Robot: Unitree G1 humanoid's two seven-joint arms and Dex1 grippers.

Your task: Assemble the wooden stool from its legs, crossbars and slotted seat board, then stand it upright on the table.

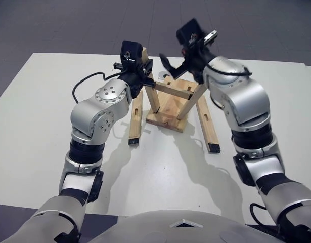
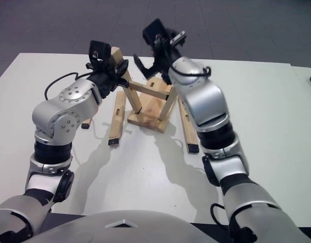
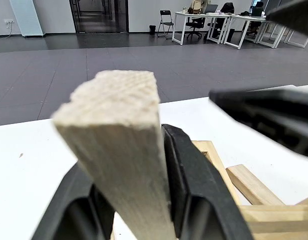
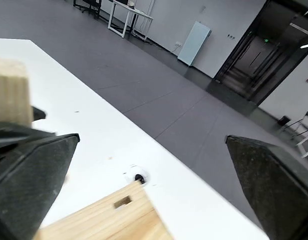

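Four wooden legs were counted on the white table. Two stood up from the seat board at the centre of the frame, joined by one crossbar. Two were laid flat, the left flat leg beside the board's left edge and the right flat leg to its right, each with a dark tip toward the lower edge. The left standing leg was clamped near its top between the fingers of the left gripper, upper centre-left. The right gripper was held above the crossbar, upper centre, its fingers spread wide and nothing between them. The right standing leg and the top of the right flat leg were partly covered by the right forearm. A small dark hole was seen in the table top next to a slotted wooden end; which part it belonged to could not be told. Grey floor lay beyond the table.
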